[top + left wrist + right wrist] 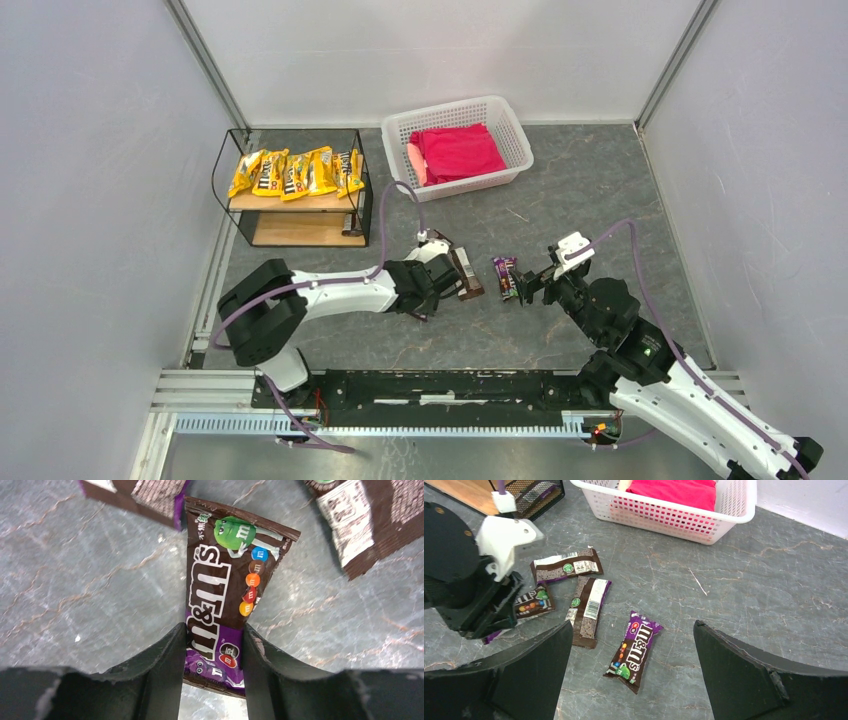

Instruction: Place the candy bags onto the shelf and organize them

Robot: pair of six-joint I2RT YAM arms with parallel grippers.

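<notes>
Closed on the purple lower end of a brown candy packet (220,580): left gripper (212,635), fingers pinched in to the packet's width, the rest of it sticking out ahead over the grey table (600,200); lifted or lying flat, cannot tell. Spread wide and holding nothing: right gripper (633,625), poised above a lone purple-ended packet (634,650) lying flat mid-table. At the back left, the shelf (290,230), top board carrying a row of yellow bags (295,172), leaning and overlapping, lower board mostly bare. Just to its right, a white basket (455,107) with a red cloth (458,152) inside. Near the left gripper, two more brown packets (588,611), face down and close together. Judging ahead: gripped by one end only and glossy, so liable to droop, swing or slide out of the pinch on the way to the shelf. Liable too to catch the thin wire frame on entering the lower tier, or to knock the leaning yellow row off the top board if brought in high. With both arms over the same small patch of table, some danger of the grippers meeting, or of the right one shoving its packet aside instead of gripping it.
</notes>
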